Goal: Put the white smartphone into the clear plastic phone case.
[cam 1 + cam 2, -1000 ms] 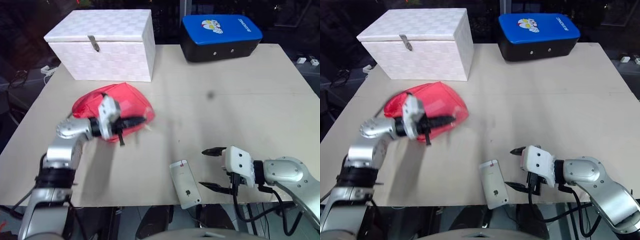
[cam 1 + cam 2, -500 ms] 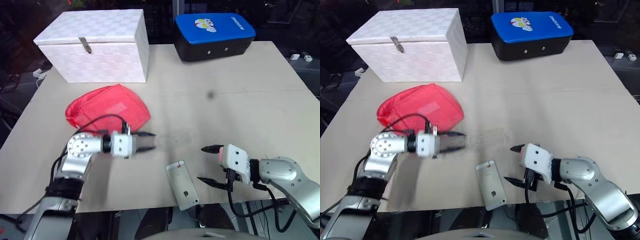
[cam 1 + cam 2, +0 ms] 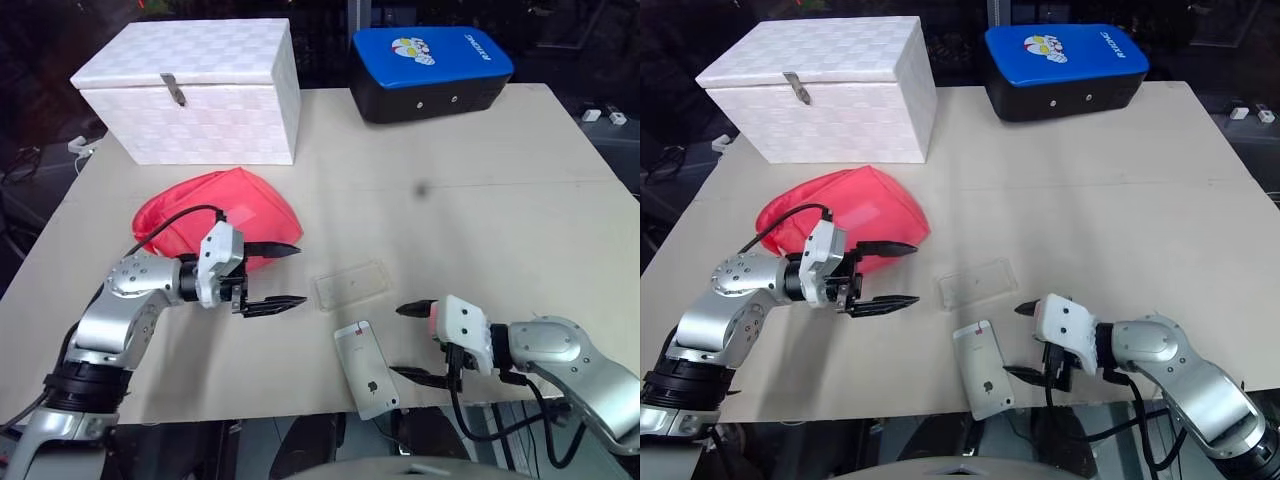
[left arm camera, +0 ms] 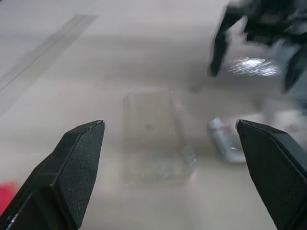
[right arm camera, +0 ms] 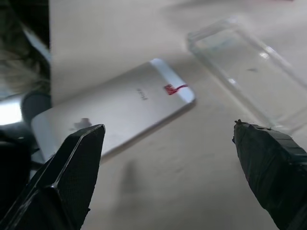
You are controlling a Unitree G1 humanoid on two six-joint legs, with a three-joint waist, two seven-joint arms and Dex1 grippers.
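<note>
The clear plastic phone case (image 3: 350, 284) lies flat on the table, just ahead of the fingertips of my left gripper (image 3: 300, 274). That gripper is open, holds nothing and points toward the case. The white smartphone (image 3: 368, 368) lies back up at the table's front edge, a little nearer than the case (image 5: 244, 72) and not touching it. My right gripper (image 3: 396, 341) stands open beside the phone's (image 5: 115, 110) right side, its fingers apart and empty.
A red pouch (image 3: 215, 215) lies behind my left gripper. At the back stand a white latched box (image 3: 200, 90) and a blue and black case (image 3: 430, 60). The phone hangs partly over the table's front edge (image 3: 300, 405).
My left gripper carried the clear case from over the red pouch toward the table's middle, opened and let it go, then drew back to the left. The right gripper has stayed open beside the phone.
</note>
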